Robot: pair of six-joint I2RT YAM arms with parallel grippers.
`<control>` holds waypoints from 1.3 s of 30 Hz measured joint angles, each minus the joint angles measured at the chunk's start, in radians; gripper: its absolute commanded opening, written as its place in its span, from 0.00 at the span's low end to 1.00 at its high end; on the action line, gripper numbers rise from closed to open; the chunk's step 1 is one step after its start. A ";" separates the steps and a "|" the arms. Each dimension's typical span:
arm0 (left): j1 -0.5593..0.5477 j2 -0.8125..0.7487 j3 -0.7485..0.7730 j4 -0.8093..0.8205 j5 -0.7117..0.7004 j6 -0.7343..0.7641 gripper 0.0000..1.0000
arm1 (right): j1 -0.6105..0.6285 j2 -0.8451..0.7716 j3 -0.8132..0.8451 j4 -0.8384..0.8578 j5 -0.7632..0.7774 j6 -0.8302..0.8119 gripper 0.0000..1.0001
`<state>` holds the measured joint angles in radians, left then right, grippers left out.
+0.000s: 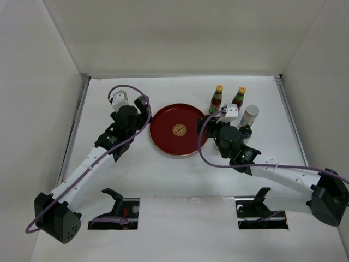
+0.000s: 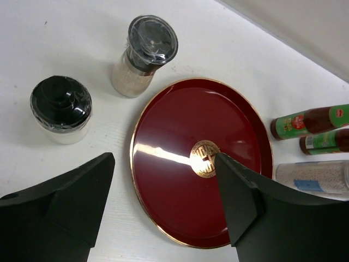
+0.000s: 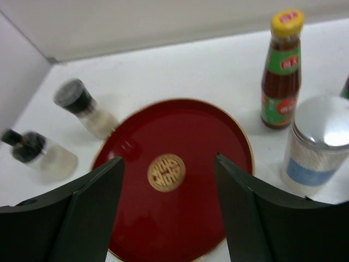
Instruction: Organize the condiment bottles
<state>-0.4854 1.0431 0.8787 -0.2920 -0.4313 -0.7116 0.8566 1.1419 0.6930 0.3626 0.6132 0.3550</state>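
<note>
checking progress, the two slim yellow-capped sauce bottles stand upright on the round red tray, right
No. The two slim yellow-capped sauce bottles stand upright, but on the white table beside the round red tray, not on it; the top external view shows this.

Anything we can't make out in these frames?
- Top view: left arm hides the short jar and the taller jar beside the red tray.
- Left wrist: right edge cuts off the caps of the sauce bottles.
- Right wrist: both jars blurred; silver-topped cylinder label unreadable.
</note>
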 measured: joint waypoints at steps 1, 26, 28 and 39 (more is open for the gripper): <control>0.005 0.000 0.000 0.012 0.003 -0.003 0.73 | 0.000 -0.001 -0.028 0.003 0.000 0.000 0.76; 0.099 0.581 0.440 0.070 -0.064 0.270 0.81 | -0.064 -0.036 -0.107 0.029 -0.057 0.019 0.77; 0.121 0.606 0.444 0.056 -0.060 0.271 0.81 | -0.063 -0.022 -0.107 0.028 -0.061 0.016 0.79; 0.175 0.708 0.469 0.047 -0.007 0.251 0.80 | -0.063 -0.014 -0.107 0.032 -0.072 0.014 0.80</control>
<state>-0.3103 1.7512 1.3479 -0.2447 -0.4381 -0.4610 0.7933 1.1282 0.5861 0.3946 0.5411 0.3695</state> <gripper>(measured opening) 0.807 0.801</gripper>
